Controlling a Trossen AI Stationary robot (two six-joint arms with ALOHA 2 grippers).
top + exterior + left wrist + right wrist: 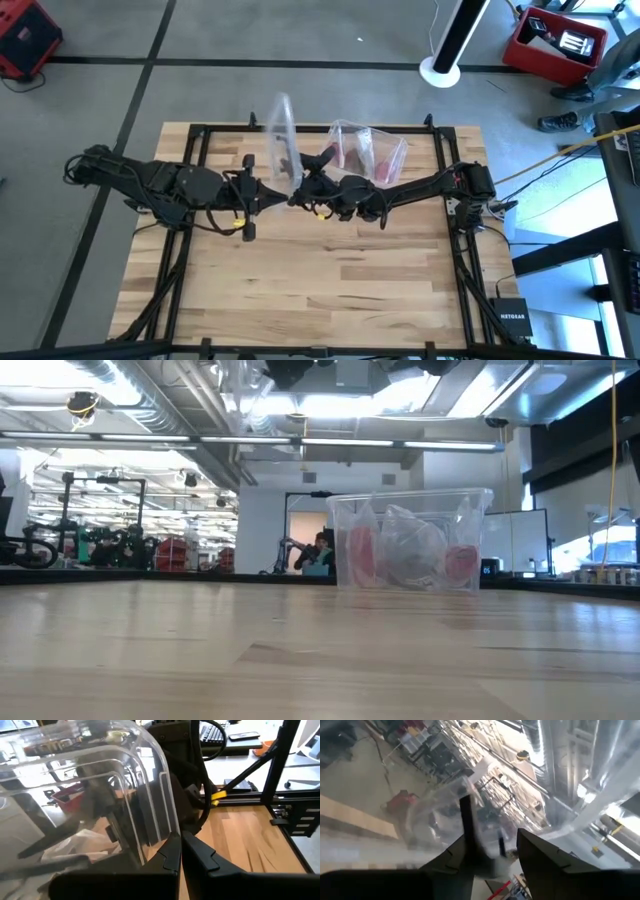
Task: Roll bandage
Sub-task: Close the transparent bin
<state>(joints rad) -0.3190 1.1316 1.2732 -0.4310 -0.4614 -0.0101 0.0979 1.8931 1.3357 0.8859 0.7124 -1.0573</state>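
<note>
The left gripper (181,851) pinches the clear lid (284,140) tight. The right gripper (492,851) sits partly open beside it. The box (410,540) with the bandage (360,555) stands just behind both.

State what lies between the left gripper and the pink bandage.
In the high view, the upright clear lid, pinched in the left gripper, and the clear box's near wall separate it from the bandage, which lies inside that box.

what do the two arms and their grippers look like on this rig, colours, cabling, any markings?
Both arms are dark, near-black jointed links with black cable bundles looping along them. The left arm and right arm each show small yellow tags near the wrist. The left gripper and right gripper have two angular matte-black fingers. No readable lettering shows on either.
</note>
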